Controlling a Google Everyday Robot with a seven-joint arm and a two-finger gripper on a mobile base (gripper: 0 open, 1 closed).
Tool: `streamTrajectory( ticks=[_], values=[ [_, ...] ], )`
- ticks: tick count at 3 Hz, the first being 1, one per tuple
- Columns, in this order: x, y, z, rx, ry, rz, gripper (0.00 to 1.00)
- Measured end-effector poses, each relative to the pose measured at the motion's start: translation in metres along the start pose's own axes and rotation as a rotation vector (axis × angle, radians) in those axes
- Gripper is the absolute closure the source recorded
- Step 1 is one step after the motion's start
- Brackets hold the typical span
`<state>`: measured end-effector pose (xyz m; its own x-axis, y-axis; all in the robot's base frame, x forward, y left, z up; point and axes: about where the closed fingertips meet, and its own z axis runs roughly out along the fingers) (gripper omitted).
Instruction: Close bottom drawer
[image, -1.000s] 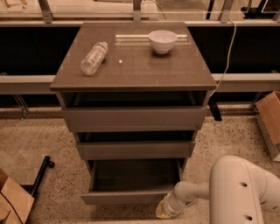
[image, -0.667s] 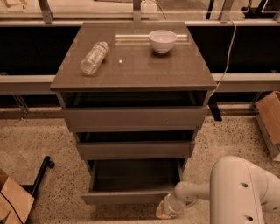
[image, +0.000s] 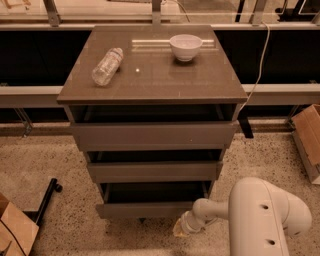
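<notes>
The bottom drawer (image: 145, 210) is the lowest and narrowest of three grey-brown drawers in the cabinet. It stands partly open, and its dark inside shows above the flat front panel. My gripper (image: 181, 228) is at the end of the white arm (image: 265, 215), low near the floor. It is right at the right end of the bottom drawer's front panel.
The middle drawer (image: 152, 171) and top drawer (image: 152, 135) also stand a little open. A plastic bottle (image: 107, 66) lies on the cabinet top, and a white bowl (image: 185, 46) stands there too. Cardboard boxes stand at the right (image: 307, 135) and lower left (image: 15, 230). A black stand leg (image: 45, 200) lies on the floor at the left.
The bottom drawer has slid back into the cabinet and sticks out less than before. My gripper has moved with its front panel toward the cabinet.
</notes>
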<state>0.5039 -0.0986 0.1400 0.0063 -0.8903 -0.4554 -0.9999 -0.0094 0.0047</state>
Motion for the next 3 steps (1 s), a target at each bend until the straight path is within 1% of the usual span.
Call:
streamTrajectory(
  ticks=[1,2,3],
  values=[
    [0.0,0.0,0.0,0.0,0.0,0.0,1.0],
    [0.0,-0.008,0.008,0.046,0.0,0.014,1.0],
    [-0.005,-0.048,0.015,0.091,-0.023,-0.042,1.0]
  ],
)
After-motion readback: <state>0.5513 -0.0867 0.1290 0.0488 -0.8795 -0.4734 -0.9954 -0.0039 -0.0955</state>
